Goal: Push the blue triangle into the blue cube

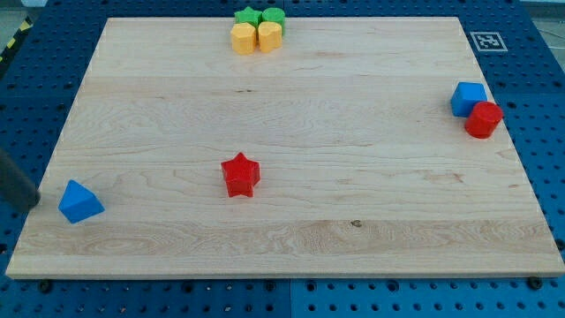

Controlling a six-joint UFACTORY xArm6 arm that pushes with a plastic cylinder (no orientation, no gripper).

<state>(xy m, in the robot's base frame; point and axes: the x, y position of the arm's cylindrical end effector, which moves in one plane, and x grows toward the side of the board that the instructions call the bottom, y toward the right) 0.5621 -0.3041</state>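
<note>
The blue triangle [81, 202] lies near the board's lower left corner. The blue cube [468, 98] sits far away at the view's right edge of the wooden board [335, 97], touching a red cylinder [484, 119] on its lower right. My rod comes in from the view's left edge as a dark blurred shape. My tip [35, 205] is just left of the blue triangle, a small gap apart, at the board's left edge.
A red star [240, 174] lies between the triangle and the cube, left of the board's middle. At the view's top, two yellow blocks [256, 38] sit packed against a green star [250, 16] and another green block [274, 16].
</note>
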